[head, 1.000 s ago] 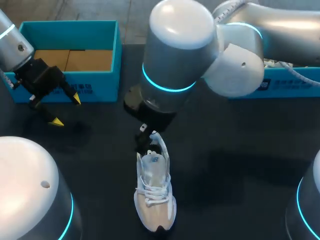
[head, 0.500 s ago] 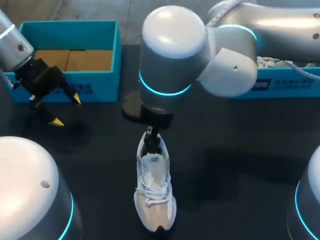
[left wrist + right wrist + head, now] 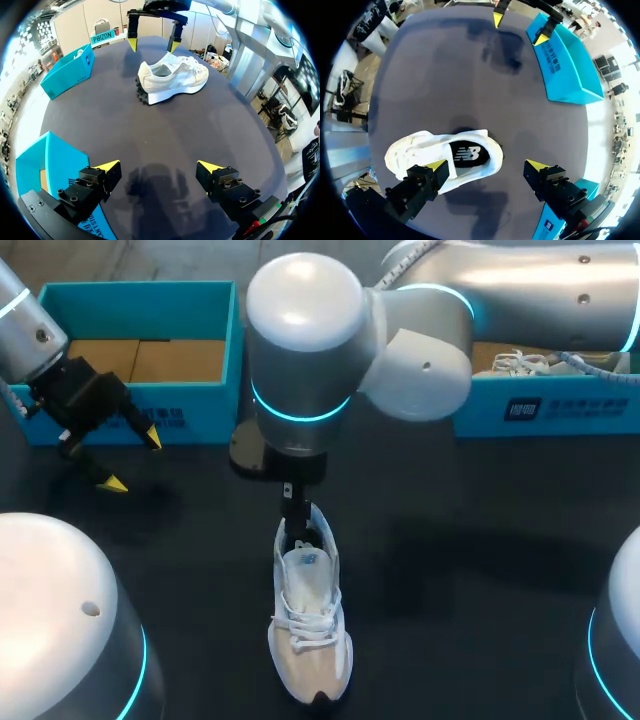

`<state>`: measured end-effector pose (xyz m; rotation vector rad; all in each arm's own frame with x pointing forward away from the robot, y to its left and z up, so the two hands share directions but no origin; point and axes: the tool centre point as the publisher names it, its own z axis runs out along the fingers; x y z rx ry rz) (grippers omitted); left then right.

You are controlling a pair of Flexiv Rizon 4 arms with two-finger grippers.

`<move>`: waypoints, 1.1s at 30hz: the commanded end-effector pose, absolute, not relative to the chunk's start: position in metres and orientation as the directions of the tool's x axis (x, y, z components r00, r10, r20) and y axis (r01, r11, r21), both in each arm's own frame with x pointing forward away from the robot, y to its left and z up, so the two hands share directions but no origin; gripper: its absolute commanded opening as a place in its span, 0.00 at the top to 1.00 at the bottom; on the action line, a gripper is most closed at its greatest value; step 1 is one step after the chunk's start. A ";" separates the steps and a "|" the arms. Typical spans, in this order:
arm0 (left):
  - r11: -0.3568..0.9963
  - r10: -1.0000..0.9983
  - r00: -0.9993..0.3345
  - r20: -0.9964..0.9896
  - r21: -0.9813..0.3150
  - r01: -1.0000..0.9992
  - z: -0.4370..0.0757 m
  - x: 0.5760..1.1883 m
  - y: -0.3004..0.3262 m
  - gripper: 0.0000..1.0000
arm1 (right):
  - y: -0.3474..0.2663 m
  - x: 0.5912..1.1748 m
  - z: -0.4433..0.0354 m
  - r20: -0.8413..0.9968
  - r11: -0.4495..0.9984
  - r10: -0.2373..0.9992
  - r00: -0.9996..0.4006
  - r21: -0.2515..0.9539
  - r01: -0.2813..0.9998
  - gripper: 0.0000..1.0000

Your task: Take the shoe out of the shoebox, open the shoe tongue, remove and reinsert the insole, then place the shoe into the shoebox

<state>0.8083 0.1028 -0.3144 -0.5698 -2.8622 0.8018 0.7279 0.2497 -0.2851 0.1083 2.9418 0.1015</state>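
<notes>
On the dark desk [image 3: 450,570] the blue shoebox [image 3: 180,415] is seen at upper left and the white shoe [image 3: 310,625] at lower middle, already taken out. The right hand [image 3: 487,165] is held wide open and empty over the heel. The left hand [image 3: 132,462] is open and empty too. It is judged that the tongue [image 3: 304,565] must be pinched next.

The shoe [image 3: 310,625] is a white lace-up sneaker with a dark, lugged outsole. It stands upright on its sole in the near middle of the dark surface [image 3: 450,540], toe toward the near edge and heel toward the far side. Its laces are tied, and a black insole [image 3: 466,154] with a white logo lies inside the opening. An open teal shoebox [image 3: 190,418] sits far left, brown cardboard showing inside; a second teal shoebox [image 3: 560,405] sits far right, holding something white and laced
</notes>
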 end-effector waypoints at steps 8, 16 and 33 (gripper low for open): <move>0.790 0.386 -0.922 0.010 -0.519 0.325 -0.314 0.808 0.103 0.00 | 0.252 0.748 -0.313 -0.172 0.998 0.034 -0.985 0.055 0.025 0.00; 0.790 0.386 -0.922 0.010 -0.519 0.325 -0.314 0.808 0.103 0.00 | 0.250 0.755 -0.328 -0.151 0.999 0.021 -0.988 0.050 0.014 0.00; 0.790 0.386 -0.922 0.010 -0.519 0.325 -0.314 0.808 0.103 0.00 | 0.253 0.762 -0.350 -0.126 0.999 -0.004 -0.992 0.046 -0.010 0.00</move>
